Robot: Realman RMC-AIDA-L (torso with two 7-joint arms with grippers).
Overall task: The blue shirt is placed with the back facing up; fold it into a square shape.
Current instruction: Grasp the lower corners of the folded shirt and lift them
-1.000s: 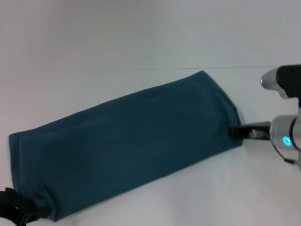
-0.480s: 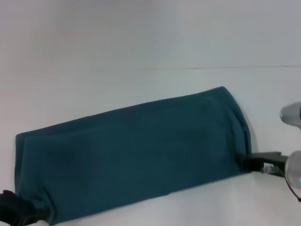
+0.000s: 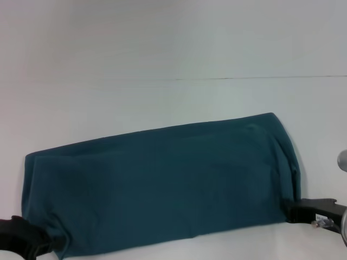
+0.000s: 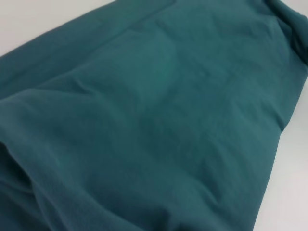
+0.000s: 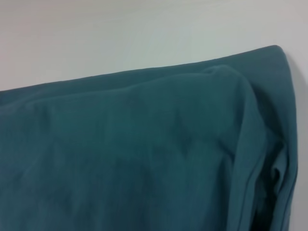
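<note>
**Folded blue shirt held at both near corners**

Head view: The blue shirt (image 3: 162, 184) lies on the white table (image 3: 173, 43) as a long folded band, running from the near left up toward the right, its right end lying farther than its left. No brand, label or writing is legible on the fabric or the table. A thin dark seam line (image 3: 255, 78) crosses the table surface well beyond the shirt. The left gripper (image 3: 54, 244) sits low at the shirt's near left corner, its black body reaching in from the left edge, and its jaws are clenched on the bunched fabric there. The right gripper (image 3: 288, 210) lies low and level at the near right corner, reaching in from the right edge, its black tips meeting the cloth and pinching the hem.

Left wrist view: Teal cloth (image 4: 144, 120) fills nearly the whole picture, with soft creases and a layered fold edge. Strips of white table (image 4: 293, 183) show at two corners. No fingers are visible.

Right wrist view: The shirt's end (image 5: 144, 154) shows a rounded fold and stacked hem layers, with table (image 5: 120, 33) beyond it. No fingers are visible.
</note>
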